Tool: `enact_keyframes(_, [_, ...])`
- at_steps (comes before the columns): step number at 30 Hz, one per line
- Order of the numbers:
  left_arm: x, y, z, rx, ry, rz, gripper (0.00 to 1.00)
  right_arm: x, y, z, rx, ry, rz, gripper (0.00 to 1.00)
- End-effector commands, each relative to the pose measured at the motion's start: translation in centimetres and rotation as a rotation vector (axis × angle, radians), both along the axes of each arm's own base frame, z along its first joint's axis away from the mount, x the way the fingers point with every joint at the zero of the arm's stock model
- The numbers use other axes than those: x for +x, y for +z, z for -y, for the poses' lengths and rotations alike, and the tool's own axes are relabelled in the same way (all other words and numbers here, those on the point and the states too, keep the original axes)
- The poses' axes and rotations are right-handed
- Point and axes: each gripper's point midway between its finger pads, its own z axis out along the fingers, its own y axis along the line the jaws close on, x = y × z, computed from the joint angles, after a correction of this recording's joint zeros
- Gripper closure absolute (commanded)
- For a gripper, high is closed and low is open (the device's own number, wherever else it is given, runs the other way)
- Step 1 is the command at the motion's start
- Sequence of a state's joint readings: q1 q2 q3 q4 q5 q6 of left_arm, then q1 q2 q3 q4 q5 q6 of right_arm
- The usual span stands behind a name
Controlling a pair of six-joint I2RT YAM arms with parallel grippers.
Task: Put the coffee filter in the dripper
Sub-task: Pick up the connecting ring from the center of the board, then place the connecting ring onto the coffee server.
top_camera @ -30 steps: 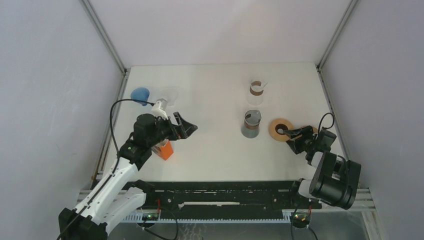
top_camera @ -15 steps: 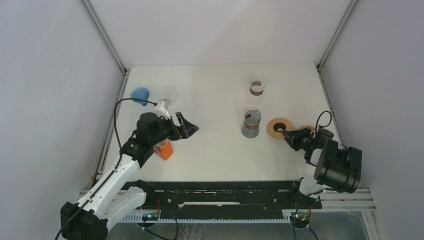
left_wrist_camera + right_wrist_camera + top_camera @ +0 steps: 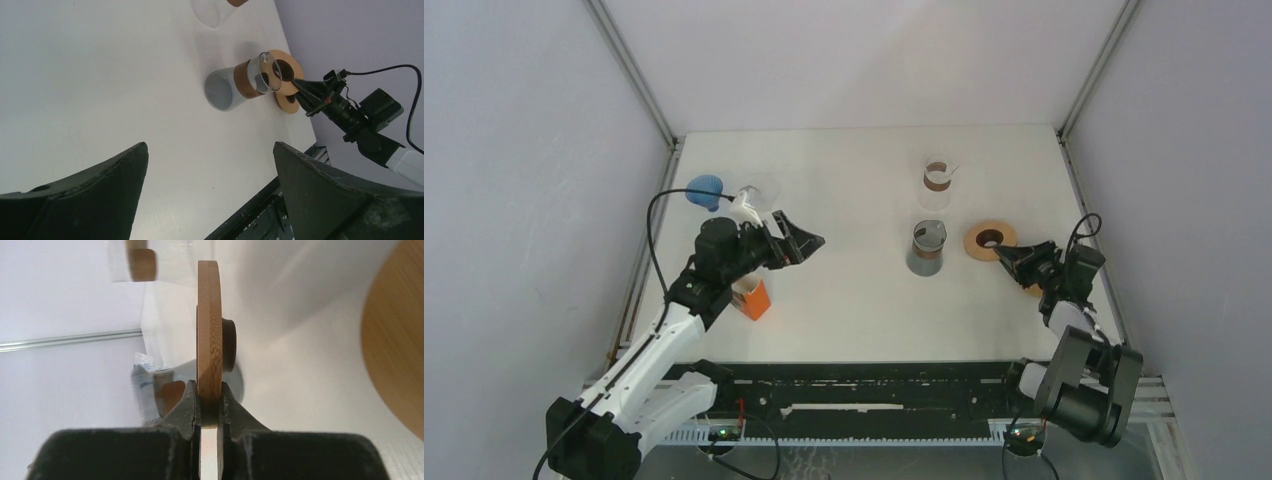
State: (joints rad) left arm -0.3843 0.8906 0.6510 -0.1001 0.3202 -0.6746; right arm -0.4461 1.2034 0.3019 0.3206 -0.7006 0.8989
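White desk point(image 3: 864, 300), arm bases at 6 o'clock. The left pincer point(image 3: 804, 243) hangs spread wide with nothing in it over the 9 o'clock side, and there's an orange box point(image 3: 752, 298) just beside that arm at 7. Mid-right you've got the grey-based glass point(image 3: 927, 248), plus a clear wood-collared glass point(image 3: 936, 178) at its 12. The right pincer point(image 3: 1002, 250) is clenched on the rim of the wooden filter ring point(image 3: 990, 239), which sits at the grey-based glass's 3 o'clock, near but apart. A spare wooden disc point(image 3: 395, 340) lies nearby, and a small blue cone point(image 3: 705, 189) sits at 10.

tan grained ring point(image 3: 209, 330), maybe blue cup point(image 3: 705, 190)
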Motion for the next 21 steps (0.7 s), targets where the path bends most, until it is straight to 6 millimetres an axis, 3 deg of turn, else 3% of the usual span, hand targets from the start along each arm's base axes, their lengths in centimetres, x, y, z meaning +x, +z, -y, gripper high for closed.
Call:
enact_keyframes(1, [1.0, 4.7, 0.9, -0.1, 0.001, 0.099, 0.0, 0.9, 5.0, 0.3, -0.046, 0.029, 0.127, 1.0])
enact_keyframes(8, [1.8, 7.5, 1.4, -0.16, 0.02, 0.115, 0.0, 0.3, 10.6, -0.8, 0.004, 0.045, 0.257, 1.0])
enact_keyframes(13, [2.4, 9.1, 2.0, -0.184, 0.016, 0.122, 0.0, 0.0, 14.2, -3.1, 0.037, 0.12, 0.337, 1.0])
enact_keyframes(18, [2.5, 10.0, 3.3, -0.216, -0.005, 0.128, 0.0, -0.7, 16.7, -6.4, 0.039, 0.241, 0.388, 1.0])
enact_keyframes(21, [2.7, 9.2, 4.0, -0.216, -0.017, 0.1, 0.0, -1.3, 16.5, -8.6, 0.03, 0.331, 0.359, 1.0])
